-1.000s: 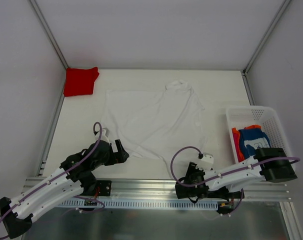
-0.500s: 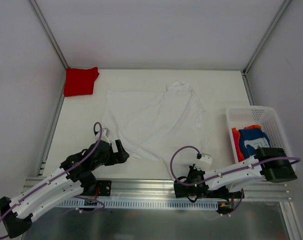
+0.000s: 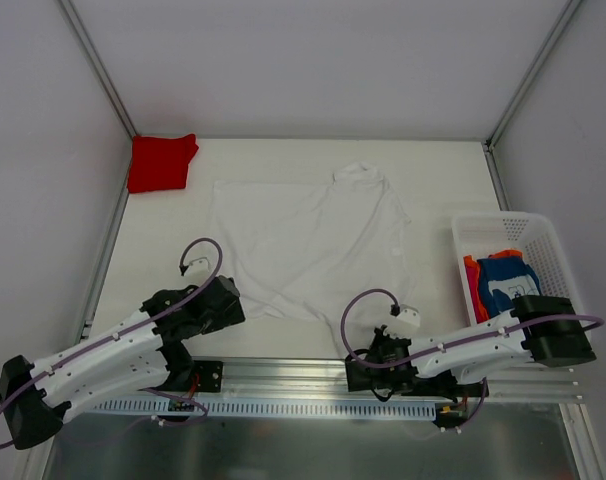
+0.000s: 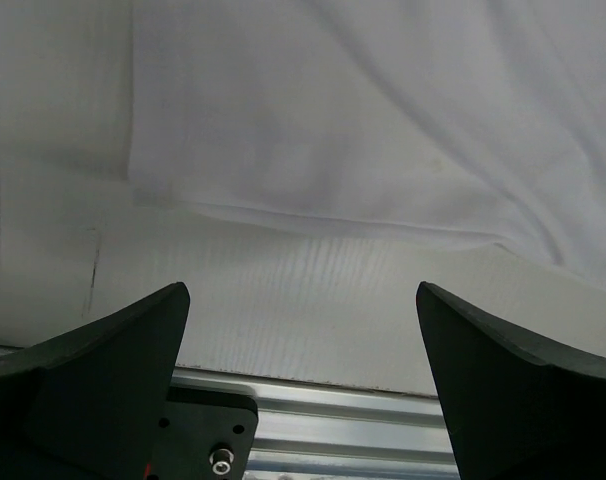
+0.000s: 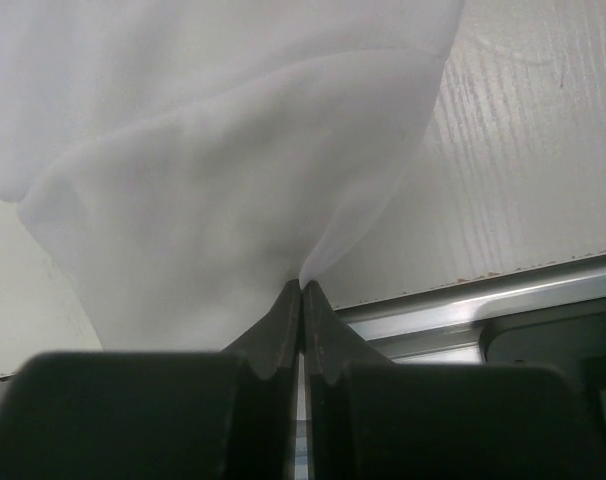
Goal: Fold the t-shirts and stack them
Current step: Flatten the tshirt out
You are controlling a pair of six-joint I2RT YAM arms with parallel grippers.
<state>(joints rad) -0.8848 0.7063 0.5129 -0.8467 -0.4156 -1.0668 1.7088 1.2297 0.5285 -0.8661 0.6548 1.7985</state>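
A white t-shirt [image 3: 303, 240] lies spread flat in the middle of the table. My right gripper [image 3: 361, 358] is at its near right corner, by the table's front rail. In the right wrist view this gripper [image 5: 302, 290] is shut on a pinch of the white t-shirt [image 5: 233, 150], and the cloth rises from the tips. My left gripper [image 3: 228, 308] hovers at the shirt's near left hem. In the left wrist view it [image 4: 301, 292] stands open and empty, with the white t-shirt's [image 4: 383, 120] hem just beyond the fingertips. A folded red t-shirt [image 3: 161, 162] sits at the far left corner.
A white mesh basket [image 3: 503, 217] at the right holds a blue t-shirt [image 3: 508, 280] and an orange-red one [image 3: 470, 280]. An aluminium rail [image 3: 283, 375] runs along the table's near edge, close under both grippers. White walls enclose the table on three sides.
My right gripper has shut on the white t-shirt's near corner and drawn slightly to the left. The left arm has swung a little left and turned, its gripper still open.
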